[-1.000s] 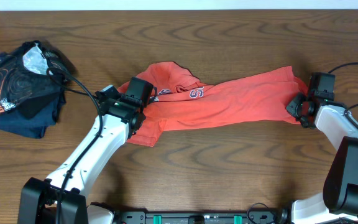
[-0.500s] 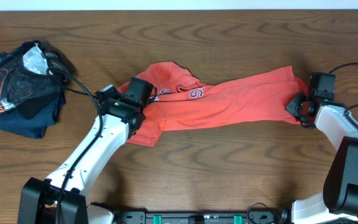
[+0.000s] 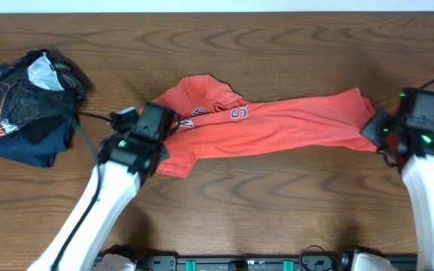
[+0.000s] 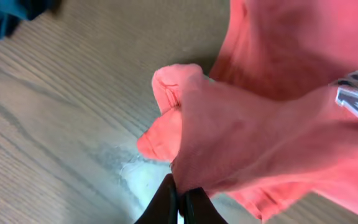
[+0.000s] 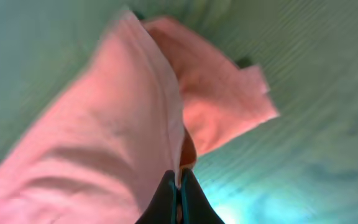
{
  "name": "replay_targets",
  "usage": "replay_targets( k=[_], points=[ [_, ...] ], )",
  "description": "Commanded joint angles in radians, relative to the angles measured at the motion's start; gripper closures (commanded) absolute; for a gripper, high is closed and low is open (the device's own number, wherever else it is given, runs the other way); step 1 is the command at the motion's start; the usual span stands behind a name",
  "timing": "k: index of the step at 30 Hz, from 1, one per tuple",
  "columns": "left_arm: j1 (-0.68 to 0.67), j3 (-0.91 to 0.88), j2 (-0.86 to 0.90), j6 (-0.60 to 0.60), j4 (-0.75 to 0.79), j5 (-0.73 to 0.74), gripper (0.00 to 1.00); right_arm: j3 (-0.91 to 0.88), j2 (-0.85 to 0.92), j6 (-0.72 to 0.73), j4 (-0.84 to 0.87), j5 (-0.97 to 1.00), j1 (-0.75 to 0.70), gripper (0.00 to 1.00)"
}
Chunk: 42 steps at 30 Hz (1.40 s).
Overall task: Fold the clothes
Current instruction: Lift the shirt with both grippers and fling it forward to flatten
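The red-orange T-shirt point(image 3: 277, 124) with navy-and-white lettering is stretched in a long band across the middle of the table. My left gripper point(image 3: 159, 129) is shut on its left end; in the left wrist view the fingers point(image 4: 180, 202) pinch a bunched fold of the shirt point(image 4: 260, 112) above the wood. My right gripper point(image 3: 379, 128) is shut on the right end; in the right wrist view the fingers point(image 5: 180, 193) clamp a thin hem of the shirt point(image 5: 117, 137), which hangs raised off the table.
A pile of dark navy garments with swirl print point(image 3: 25, 102) lies at the far left of the wooden table point(image 3: 277, 203), with my left arm's own cable looping past it. A corner of it shows in the left wrist view point(image 4: 11, 12).
Both arms have moved up. The right gripper shifted right, pulling the shirt tauter; the left gripper shifted slightly left with its end.
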Motion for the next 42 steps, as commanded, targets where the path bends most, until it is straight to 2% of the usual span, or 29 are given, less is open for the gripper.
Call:
replay_targets(
  k=[1, 9, 18, 25, 31, 36, 42],
  points=[
    [0.004, 0.024, -0.109, 0.023, -0.029, 0.011, 0.94, 0.039, -0.113, -0.041, -0.058, 0.019, -0.035, 0.99],
    [0.005, 0.048, -0.408, 0.044, -0.081, 0.084, 0.94, 0.201, -0.321, -0.097, -0.265, 0.021, -0.087, 0.99],
    [0.004, 0.275, -0.625, 0.043, -0.144, 0.183, 0.94, 0.523, -0.352, -0.134, -0.469, 0.049, -0.119, 0.99],
    [0.004, 0.494, -0.652, 0.043, -0.183, 0.28, 0.94, 0.721, -0.352, -0.143, -0.596, 0.049, -0.119, 0.99],
    [0.004, 0.616, -0.652, 0.043, -0.175, 0.284, 0.94, 0.808, -0.351, -0.186, -0.626, 0.08, -0.119, 0.99],
    [0.004, 0.608, -0.64, 0.044, -0.165, 0.248, 0.94, 0.808, -0.298, -0.196, -0.623, 0.074, -0.119, 0.99],
    [0.004, 0.554, -0.515, 0.044, -0.145, 0.232, 0.94, 0.808, -0.118, -0.23, -0.615, 0.02, -0.119, 0.99]
  ],
)
